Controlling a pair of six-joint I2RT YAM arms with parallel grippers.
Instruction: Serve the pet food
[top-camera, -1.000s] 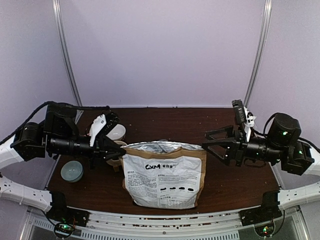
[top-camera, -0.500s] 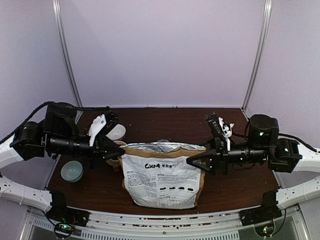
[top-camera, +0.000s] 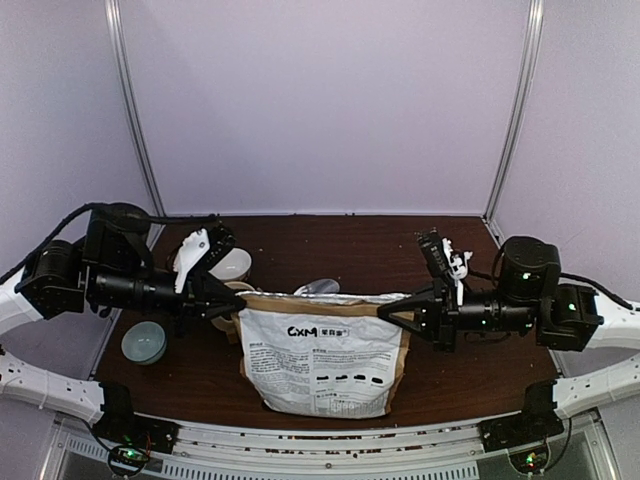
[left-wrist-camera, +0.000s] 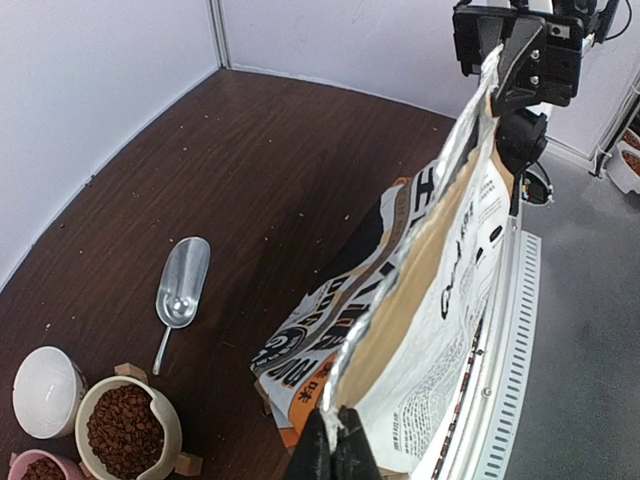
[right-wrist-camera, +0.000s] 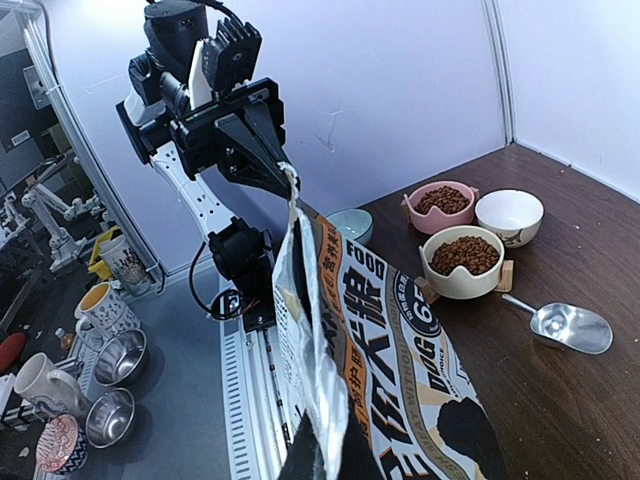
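The pet food (left-wrist-camera: 125, 430) is reddish-brown kibble filling a cream bowl (right-wrist-camera: 462, 283) and a pink bowl (right-wrist-camera: 440, 216) at the back left. The brown-and-white bag (top-camera: 325, 355) stands upright mid-table with its foil-lined top edge stretched flat between both arms. My left gripper (left-wrist-camera: 335, 440) is shut on the bag's left top corner. My right gripper (right-wrist-camera: 318, 455) is shut on its right top corner. A silver scoop (left-wrist-camera: 180, 285) lies empty on the table behind the bag. I cannot see any kibble inside the bag.
An empty white bowl (right-wrist-camera: 509, 213) sits beside the pink one. A small teal bowl (top-camera: 144, 342) rests near the left front edge. Loose kibble crumbs dot the dark wooden table (top-camera: 350, 245). Walls close in the back and sides.
My right gripper moved left to the bag's right top corner and shut on it. The bag's mouth, gaping before, is now pulled into a straight line. The left arm stayed put.
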